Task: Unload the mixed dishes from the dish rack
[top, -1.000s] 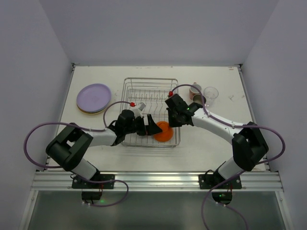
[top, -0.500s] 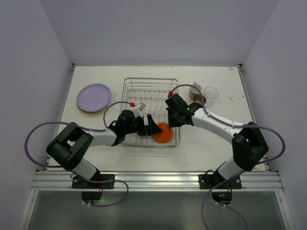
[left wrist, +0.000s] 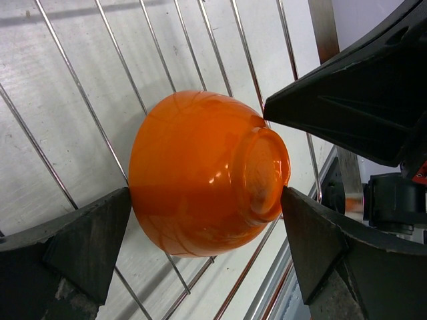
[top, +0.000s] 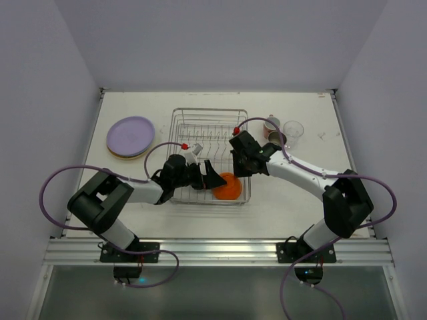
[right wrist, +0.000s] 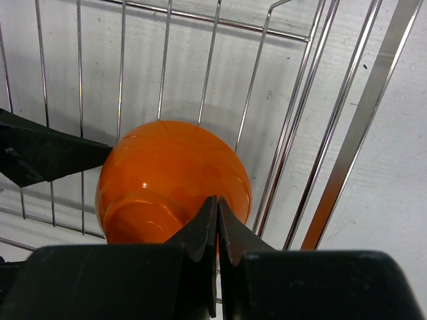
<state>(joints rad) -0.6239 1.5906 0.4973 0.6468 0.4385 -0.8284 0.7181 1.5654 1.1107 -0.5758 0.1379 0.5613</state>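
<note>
The glossy orange round bowl (left wrist: 200, 173) lies tilted in the near right corner of the silver wire dish rack (top: 210, 120), beside its rim. The left gripper (left wrist: 205, 200) is spread wide around the bowl. The right gripper (right wrist: 215, 207) is pressed together just above it, and bare white table (top: 267, 208) lies beyond the rim

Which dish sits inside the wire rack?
The orange bowl, in the rack's near right corner. The plates lie stacked left of the rack; the mug and glass stand on its right.
</note>
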